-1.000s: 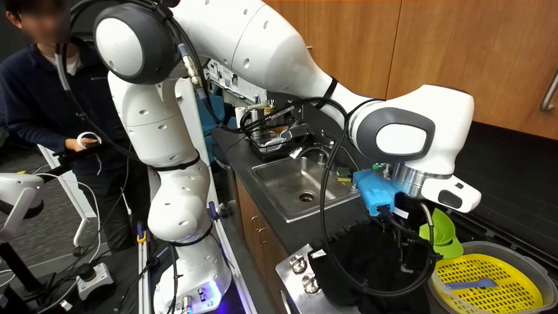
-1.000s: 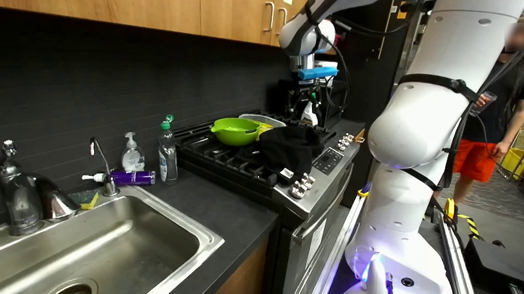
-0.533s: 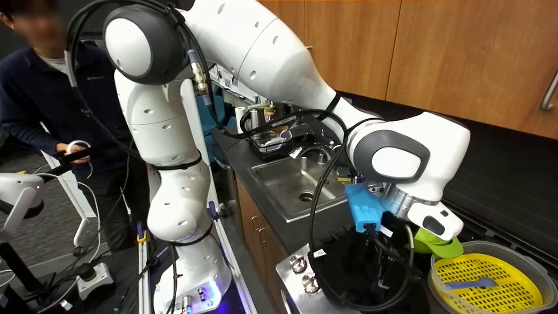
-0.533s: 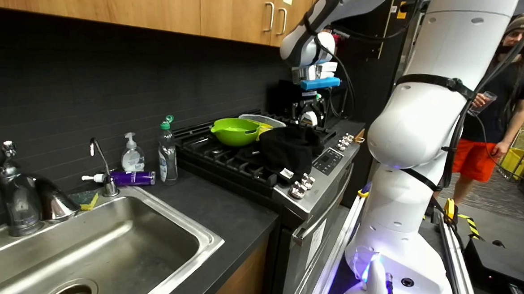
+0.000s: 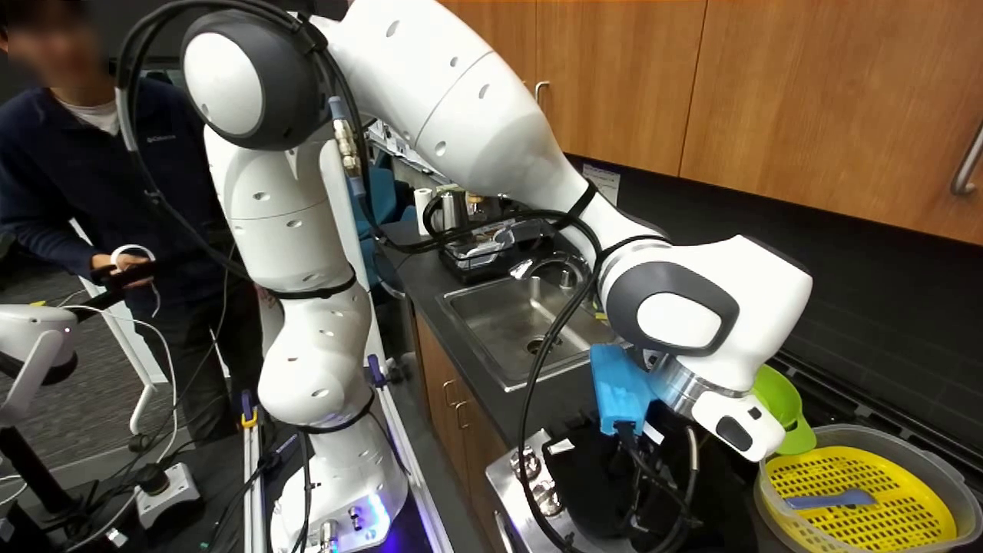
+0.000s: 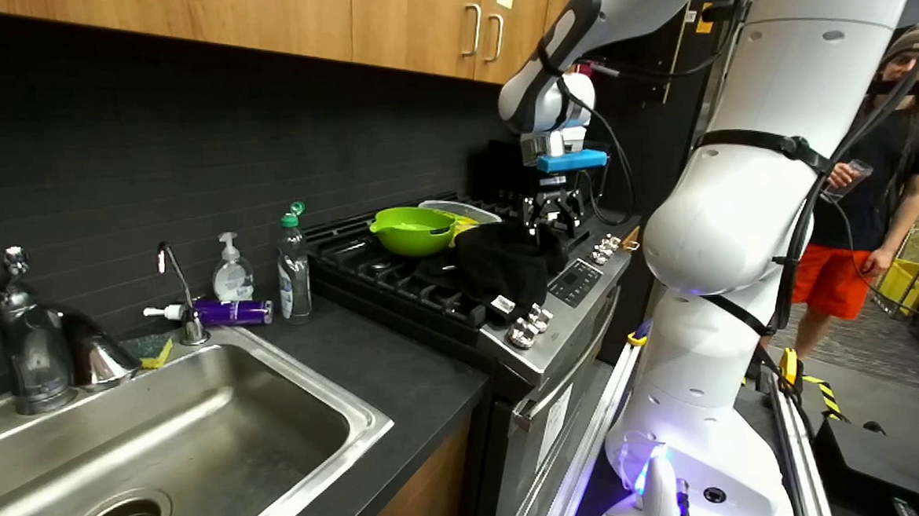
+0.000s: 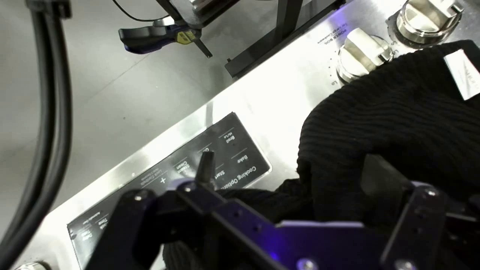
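Note:
A black ribbed cloth (image 6: 499, 260) lies in a heap on the stove, by its front control strip. My gripper (image 6: 553, 220) stands over the cloth's far end in an exterior view. In the wrist view the jaws are spread wide and nothing is gripped. One of the fingers (image 7: 205, 167) is over the dark control panel (image 7: 240, 159), and the opposite one is over the black cloth (image 7: 356, 101). Whether the fingertips touch the fabric I cannot tell. A white label (image 7: 463, 73) shows on the cloth. In an exterior view the arm's cable and wrist hide much of the gripper.
Behind the cloth are a green bowl (image 6: 415, 233) and a clear tub with a yellow strainer (image 5: 921, 507) holding a blue utensil (image 5: 833, 500). Stove knobs (image 7: 362, 56) line the front. Beside the stove are a sink (image 6: 278, 393) and a dish soap bottle (image 6: 294, 274).
My gripper has come down toward the cloth, moving away from the strainer tub and nearer the stove's front. Its jaws stay wide. The cloth and bowl have not moved.

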